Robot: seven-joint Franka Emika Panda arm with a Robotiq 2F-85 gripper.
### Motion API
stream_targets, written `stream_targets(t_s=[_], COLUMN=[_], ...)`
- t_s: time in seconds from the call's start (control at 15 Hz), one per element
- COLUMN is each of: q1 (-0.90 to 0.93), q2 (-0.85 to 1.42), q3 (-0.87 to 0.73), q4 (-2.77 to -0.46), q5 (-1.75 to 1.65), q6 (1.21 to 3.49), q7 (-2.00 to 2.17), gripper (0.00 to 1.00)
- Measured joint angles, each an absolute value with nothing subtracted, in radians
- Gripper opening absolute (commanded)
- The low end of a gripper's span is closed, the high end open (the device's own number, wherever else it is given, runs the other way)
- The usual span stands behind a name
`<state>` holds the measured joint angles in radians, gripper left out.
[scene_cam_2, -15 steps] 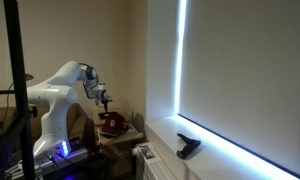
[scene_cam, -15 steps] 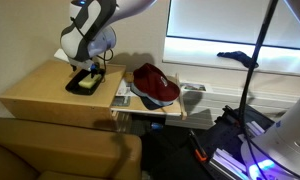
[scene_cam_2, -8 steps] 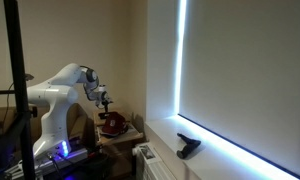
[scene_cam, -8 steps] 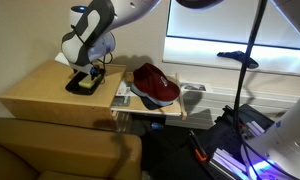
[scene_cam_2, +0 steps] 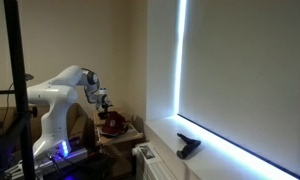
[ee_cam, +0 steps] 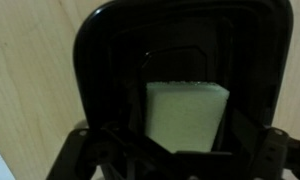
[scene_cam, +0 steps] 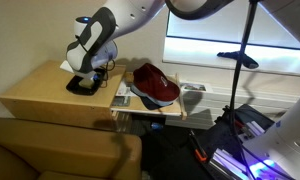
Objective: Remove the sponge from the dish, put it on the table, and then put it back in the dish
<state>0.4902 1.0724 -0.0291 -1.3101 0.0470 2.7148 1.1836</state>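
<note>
On the left, the light wooden table (scene_cam: 35, 95) is carrying the black dish (scene_cam: 76, 89) right of its centre. The arm is bending down over it, and the gripper (scene_cam: 90, 77) is hanging low inside the rim. In the wrist view the pale yellow sponge (ee_cam: 187, 108) is lying flat in the dish (ee_cam: 95, 60), and the gripper (ee_cam: 187, 138) is holding its jaws wide apart, one either side of the sponge. I cannot tell whether they are touching it. Further right, a dark red cap (scene_cam: 155, 82) is lying apart from the dish.
</note>
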Motion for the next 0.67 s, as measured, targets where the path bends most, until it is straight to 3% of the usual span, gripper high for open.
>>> stream_targets(t_s=[0.07, 0.13, 0.27, 0.67], q1=[0.490, 0.490, 0.490, 0.487], q2=[1.080, 1.088, 1.100, 1.108], q3=[-0.028, -0.027, -0.026, -0.025], q4=[-1.301, -1.293, -1.280, -1.242], q5=[0.047, 0.047, 0.047, 0.047], q6=[2.715, 2.715, 2.712, 2.664], q7=[1.184, 1.184, 1.183, 1.183], gripper=[0.99, 0.74, 0.72, 0.31])
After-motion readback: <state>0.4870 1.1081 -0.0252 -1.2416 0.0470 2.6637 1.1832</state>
